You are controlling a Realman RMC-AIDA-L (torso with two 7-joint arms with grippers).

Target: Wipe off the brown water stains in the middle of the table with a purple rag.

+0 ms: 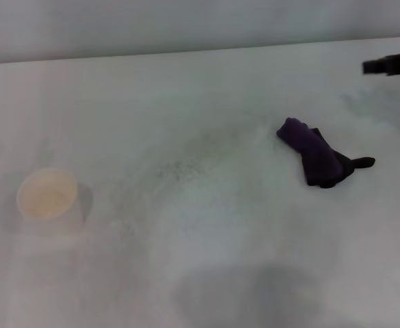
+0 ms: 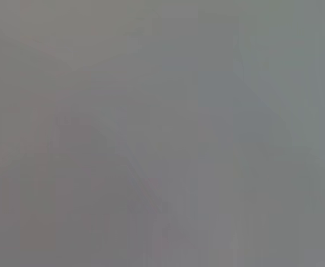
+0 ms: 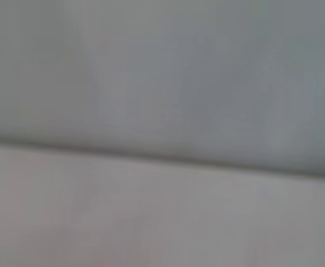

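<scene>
The purple rag (image 1: 314, 155) lies crumpled on the right part of the white table (image 1: 206, 89), its black tab pointing right. A dark tip of my right gripper (image 1: 390, 65) pokes in at the far right edge, above and behind the rag and well apart from it. I can make out no brown water stains on the table; only faint grey speckles (image 1: 178, 168) mark its middle. My left gripper is out of view, and the left wrist view is a featureless grey.
A white paper cup (image 1: 48, 199) with a tan inside stands at the left. A large grey shadow patch (image 1: 251, 294) falls on the near edge. The table's back edge (image 1: 186, 51) meets a pale wall.
</scene>
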